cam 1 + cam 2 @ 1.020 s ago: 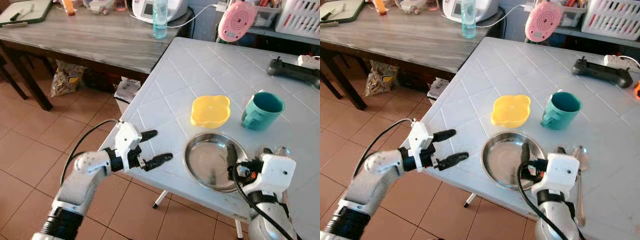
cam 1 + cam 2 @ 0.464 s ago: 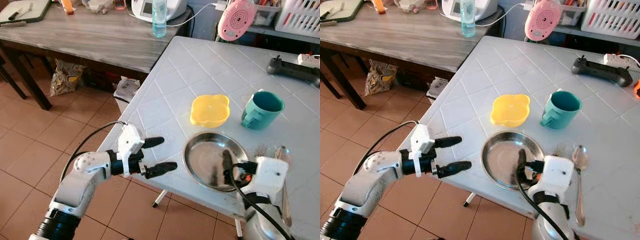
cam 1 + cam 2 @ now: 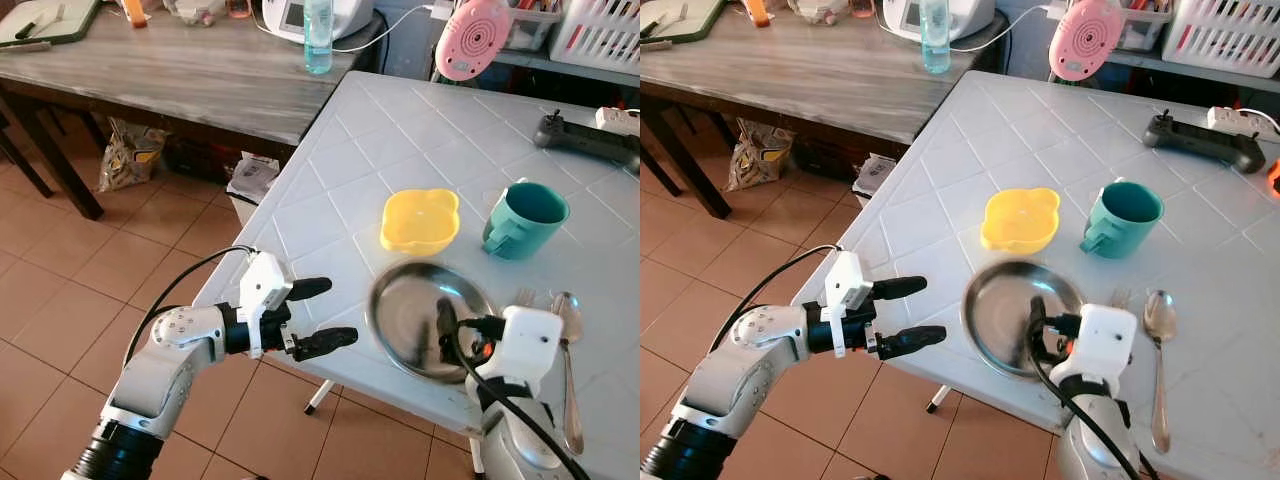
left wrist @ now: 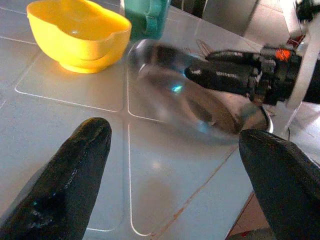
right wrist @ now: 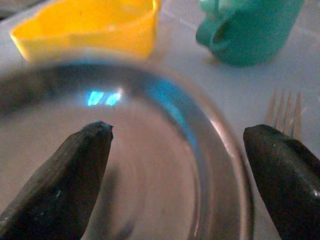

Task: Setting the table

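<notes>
Right gripper [image 3: 1038, 325] straddles the right rim of the steel plate [image 3: 1002, 310], lower centre of frame, fingers spread wide, one inside the dish, one outside by the fork [image 5: 285, 105]. Looks like the plate is being positioned on the white table [image 3: 970, 150]. Left gripper [image 3: 905, 315], lower left, hovers at the table's edge, fingers apart, empty. Yellow bowl [image 3: 1021, 219] and teal mug [image 3: 1120, 218] sit just behind; spoon [image 3: 1159, 345] to the right. Next call: close on the rim or back off cleanly.
</notes>
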You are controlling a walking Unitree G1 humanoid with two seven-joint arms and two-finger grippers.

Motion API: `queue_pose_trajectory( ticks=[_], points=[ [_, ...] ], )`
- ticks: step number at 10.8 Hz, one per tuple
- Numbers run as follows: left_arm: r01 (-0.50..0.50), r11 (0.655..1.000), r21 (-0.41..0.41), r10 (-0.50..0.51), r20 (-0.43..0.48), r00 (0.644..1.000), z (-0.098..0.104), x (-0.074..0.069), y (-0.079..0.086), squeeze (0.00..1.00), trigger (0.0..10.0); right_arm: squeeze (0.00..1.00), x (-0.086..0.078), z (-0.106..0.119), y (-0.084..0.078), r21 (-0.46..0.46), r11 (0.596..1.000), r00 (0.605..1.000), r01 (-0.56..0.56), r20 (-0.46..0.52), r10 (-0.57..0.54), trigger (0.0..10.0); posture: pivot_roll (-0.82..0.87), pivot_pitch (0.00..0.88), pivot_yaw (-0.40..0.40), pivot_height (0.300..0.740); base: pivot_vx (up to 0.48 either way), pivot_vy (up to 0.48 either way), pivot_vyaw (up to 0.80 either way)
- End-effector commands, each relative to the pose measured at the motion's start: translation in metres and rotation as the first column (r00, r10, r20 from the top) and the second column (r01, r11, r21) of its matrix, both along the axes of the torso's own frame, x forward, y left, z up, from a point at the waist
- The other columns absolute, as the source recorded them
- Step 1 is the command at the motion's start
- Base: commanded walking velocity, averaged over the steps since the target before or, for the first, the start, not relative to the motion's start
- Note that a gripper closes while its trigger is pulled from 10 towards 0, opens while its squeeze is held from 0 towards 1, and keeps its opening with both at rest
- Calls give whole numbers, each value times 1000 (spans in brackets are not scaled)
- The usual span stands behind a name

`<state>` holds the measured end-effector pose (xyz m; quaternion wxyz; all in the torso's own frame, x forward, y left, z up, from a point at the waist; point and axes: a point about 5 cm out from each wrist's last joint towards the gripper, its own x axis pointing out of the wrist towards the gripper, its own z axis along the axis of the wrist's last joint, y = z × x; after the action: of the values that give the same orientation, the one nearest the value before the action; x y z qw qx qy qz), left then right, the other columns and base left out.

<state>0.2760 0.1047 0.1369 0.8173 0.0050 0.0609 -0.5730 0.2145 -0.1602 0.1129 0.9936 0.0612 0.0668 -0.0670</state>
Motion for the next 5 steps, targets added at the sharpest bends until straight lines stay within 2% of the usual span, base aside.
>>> queue_pose_trajectory(
  ticks=[1, 5],
  points=[
    [19, 1000, 10, -19, 14, 1000, 4, -2, -4, 0, 10000, 0, -5, -9, -3, 33, 999, 998, 25, -51, -24, 10000, 34, 145, 0, 740, 0, 0, 0],
    [31, 999, 16, -32, 13, 999, 4, -13, -2, 0, 10000, 0, -5, -4, -6, 70, 996, 999, 46, -31, -44, 10000, 37, 143, 4, 740, 0, 0, 0]
  ],
)
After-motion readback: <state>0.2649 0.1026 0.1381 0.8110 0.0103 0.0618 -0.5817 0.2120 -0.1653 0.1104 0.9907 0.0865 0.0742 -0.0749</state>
